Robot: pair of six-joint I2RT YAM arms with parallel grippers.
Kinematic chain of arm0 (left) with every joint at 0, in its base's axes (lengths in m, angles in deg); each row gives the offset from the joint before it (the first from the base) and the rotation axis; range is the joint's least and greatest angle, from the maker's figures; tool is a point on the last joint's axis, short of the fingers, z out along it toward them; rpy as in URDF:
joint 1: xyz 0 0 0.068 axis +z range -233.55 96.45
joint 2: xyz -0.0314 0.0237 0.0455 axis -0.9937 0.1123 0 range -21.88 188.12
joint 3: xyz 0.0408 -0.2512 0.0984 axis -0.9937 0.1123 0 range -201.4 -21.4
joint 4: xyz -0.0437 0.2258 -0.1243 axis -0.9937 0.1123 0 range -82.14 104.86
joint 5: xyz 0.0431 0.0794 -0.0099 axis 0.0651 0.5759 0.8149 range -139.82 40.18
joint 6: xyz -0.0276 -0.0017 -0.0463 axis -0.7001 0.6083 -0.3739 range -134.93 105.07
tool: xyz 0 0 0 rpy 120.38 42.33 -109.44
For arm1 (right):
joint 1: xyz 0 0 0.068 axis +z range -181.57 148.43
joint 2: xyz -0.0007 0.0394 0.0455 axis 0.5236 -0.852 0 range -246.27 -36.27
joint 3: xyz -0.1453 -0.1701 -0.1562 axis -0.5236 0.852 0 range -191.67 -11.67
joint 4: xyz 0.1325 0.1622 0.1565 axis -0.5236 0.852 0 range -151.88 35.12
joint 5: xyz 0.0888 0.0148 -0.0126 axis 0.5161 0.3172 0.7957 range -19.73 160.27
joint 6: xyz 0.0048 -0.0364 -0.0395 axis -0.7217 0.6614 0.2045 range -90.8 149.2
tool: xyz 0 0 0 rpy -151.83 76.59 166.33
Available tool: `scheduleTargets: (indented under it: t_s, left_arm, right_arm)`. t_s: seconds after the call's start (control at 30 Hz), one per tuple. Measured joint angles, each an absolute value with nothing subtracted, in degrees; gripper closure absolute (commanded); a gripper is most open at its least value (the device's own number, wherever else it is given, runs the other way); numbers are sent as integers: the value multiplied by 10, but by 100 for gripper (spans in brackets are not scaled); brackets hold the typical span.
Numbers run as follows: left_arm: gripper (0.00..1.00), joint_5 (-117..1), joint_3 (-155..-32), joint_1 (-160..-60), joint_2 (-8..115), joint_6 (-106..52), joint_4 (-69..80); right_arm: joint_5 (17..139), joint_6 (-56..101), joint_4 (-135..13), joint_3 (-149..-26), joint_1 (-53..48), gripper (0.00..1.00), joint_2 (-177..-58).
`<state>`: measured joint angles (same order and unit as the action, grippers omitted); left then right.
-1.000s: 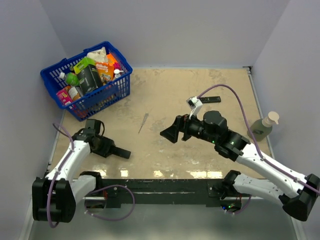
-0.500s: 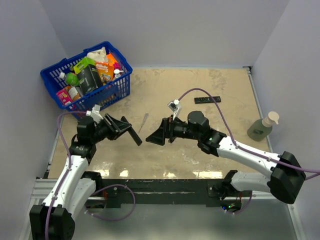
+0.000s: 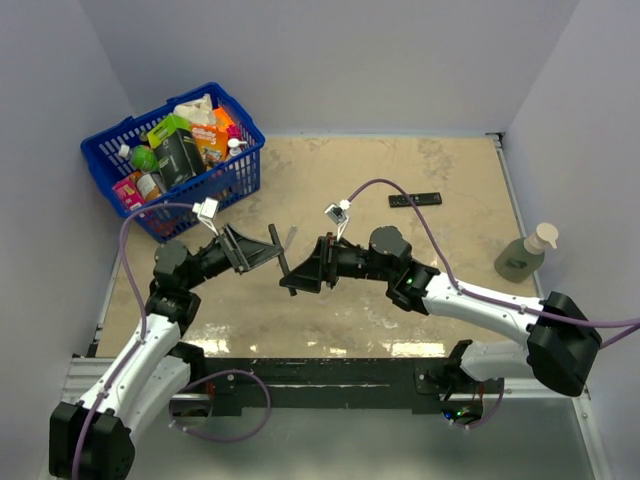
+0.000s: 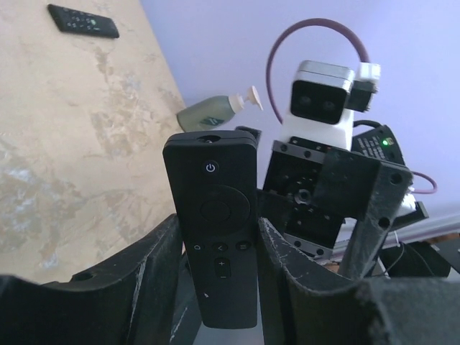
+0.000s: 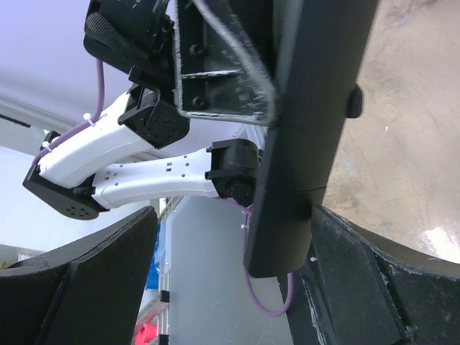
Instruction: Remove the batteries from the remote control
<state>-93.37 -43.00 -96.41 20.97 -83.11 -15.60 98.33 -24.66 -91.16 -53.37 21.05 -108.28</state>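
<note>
Mid-air over table (image 3: 450, 170): left gripper (image 4: 217, 224) tight on remote control (image 4: 210, 194), right gripper (image 5: 231, 223) wide around it.

Beige table (image 3: 420, 170) — basket (image 3: 205, 192), black remote (image 3: 415, 200), perhaps soap bottle (image 3: 520, 258).

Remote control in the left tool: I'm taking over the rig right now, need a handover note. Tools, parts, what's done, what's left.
Left tool: shut on the black remote control, holding it up off the table with its buttons facing the left wrist camera.
Right tool: open, with a finger on either side of the remote's free end. I can't confirm contact.
Batteries: none in view, presumably inside the remote.
Second remote: lying on the far side of the table.
Done: remote picked up and presented between the arms.
Left: open the battery cover and take the batteries out.
</note>
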Motion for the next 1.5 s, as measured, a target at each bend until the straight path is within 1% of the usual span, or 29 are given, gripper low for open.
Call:
scheduleTargets:
  t_s: [0.17,0.27,0.3,0.33,0.6,0.77,0.9,0.97,1.0,1.07,1.1,1.17,1.2,1.23,1.3,1.33,1.4,1.43,1.5]
  left_arm:
    - [100,-946,-430,-968,210,-841,-198]
    - [100,-950,-423,-968,210,-848,-218]
    - [100,-952,-419,-968,210,-850,-225]
    - [100,-954,-414,-968,210,-855,-234]
    - [100,-963,-382,-968,221,-897,-317]
    - [100,-972,-349,-968,242,-949,-403]
    - [100,-976,-346,-968,245,-963,-434]
    - [100,-976,-346,-968,245,-965,-445]
    - [100,-976,-346,-968,245,-965,-448]
    - [100,-977,-346,-968,245,-967,-453]
    - [100,-977,-346,-968,245,-968,-455]
    - [90,-977,-346,-968,246,-969,-457]
    - [85,-979,-346,-968,247,-969,-461]
    - [76,-979,-346,-968,248,-968,-463]
    - [67,-979,-346,-968,252,-969,-466]
    - [59,-979,-346,-968,253,-969,-466]
    - [49,-981,-346,-968,254,-969,-466]
    - [37,-981,-346,-968,254,-969,-466]
    - [33,-980,-346,-968,254,-966,-465]
  right_arm:
    - [981,-249,-913,-530,211,10,-1083]
    - [981,-249,-915,-522,213,18,-1083]
    - [982,-251,-917,-519,213,22,-1083]
    - [982,-253,-920,-516,213,23,-1083]
    - [983,-259,-944,-503,214,22,-1083]
    - [983,-266,-970,-496,214,25,-1091]
    - [984,-272,-982,-494,215,25,-1099]
    - [984,-274,-988,-494,216,30,-1103]
    - [984,-274,-990,-494,217,40,-1103]
    - [986,-275,-996,-494,218,50,-1103]
    - [986,-276,-999,-494,218,59,-1104]
    - [987,-279,-1004,-494,220,65,-1104]
    - [986,-283,-1003,-493,221,70,-1104]
    - [986,-286,-1003,-493,221,74,-1104]
    - [986,-288,-1005,-492,221,79,-1104]
    - [985,-288,-1005,-491,221,82,-1104]
    - [985,-289,-1007,-489,221,82,-1104]
    - [985,-289,-1008,-489,221,82,-1104]
    - [983,-287,-1005,-487,221,82,-1100]
